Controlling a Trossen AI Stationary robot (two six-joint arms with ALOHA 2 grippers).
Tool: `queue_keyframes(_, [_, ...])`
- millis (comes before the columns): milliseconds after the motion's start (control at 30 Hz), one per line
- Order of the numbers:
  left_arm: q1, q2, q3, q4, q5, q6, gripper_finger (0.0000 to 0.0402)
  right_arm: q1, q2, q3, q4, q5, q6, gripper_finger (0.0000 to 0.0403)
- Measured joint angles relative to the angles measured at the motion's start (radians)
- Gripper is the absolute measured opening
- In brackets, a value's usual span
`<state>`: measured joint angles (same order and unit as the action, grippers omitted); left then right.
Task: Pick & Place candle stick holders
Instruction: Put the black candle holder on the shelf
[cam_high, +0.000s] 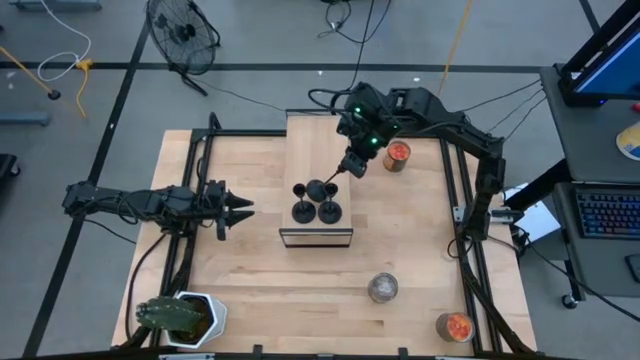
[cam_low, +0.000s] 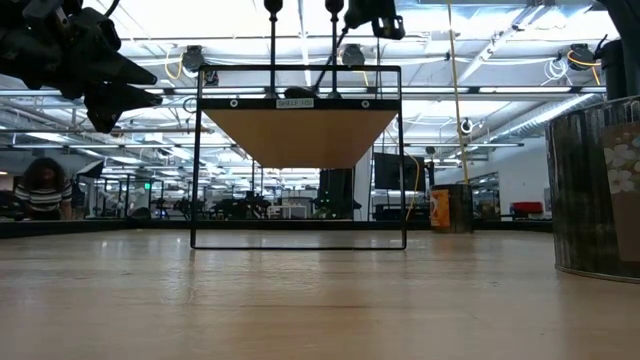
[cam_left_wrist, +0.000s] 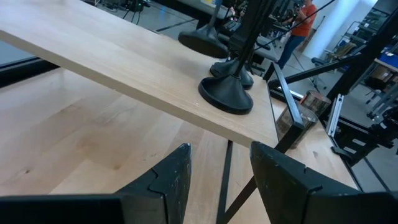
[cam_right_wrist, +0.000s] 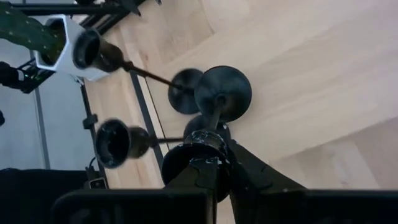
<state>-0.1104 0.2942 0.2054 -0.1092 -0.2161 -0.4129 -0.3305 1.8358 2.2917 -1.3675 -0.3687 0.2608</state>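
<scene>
The right pincer (cam_high: 347, 167) is closed on the cup top of one of the candle stick holders (cam_high: 317, 188), over the raised shelf (cam_high: 300, 135) in the middle of the table (cam_high: 250, 270). In the right wrist view the fingers (cam_right_wrist: 205, 163) are seen pinched on the stem's top, the round base (cam_right_wrist: 222, 93) being beyond them. Whether that base rests on the shelf cannot be told. Two more holders (cam_high: 301, 209) (cam_high: 331, 210) stand just beside it, so the stem should be kept upright and the base set down clear of theirs before release. The left pincer (cam_high: 236, 212) waits partly apart, well off to the shelf's left.
</scene>
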Motion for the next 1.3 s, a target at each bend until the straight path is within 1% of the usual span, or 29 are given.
queue_keyframes(833, [0.000,0.000,0.000,0.000,0.000,-0.003,0.0170,-0.001,-0.003,0.001,0.006,0.003,-0.012,0.0011])
queue_keyframes(1133, [0.000,0.000,0.000,0.000,0.000,-0.003,0.0170,-0.001,-0.003,0.000,0.011,0.008,-0.012,0.0024])
queue_keyframes(1300, [0.000,0.000,0.000,0.000,0.000,-0.003,0.0170,-0.001,-0.003,-0.063,0.075,0.002,-0.010,0.0026])
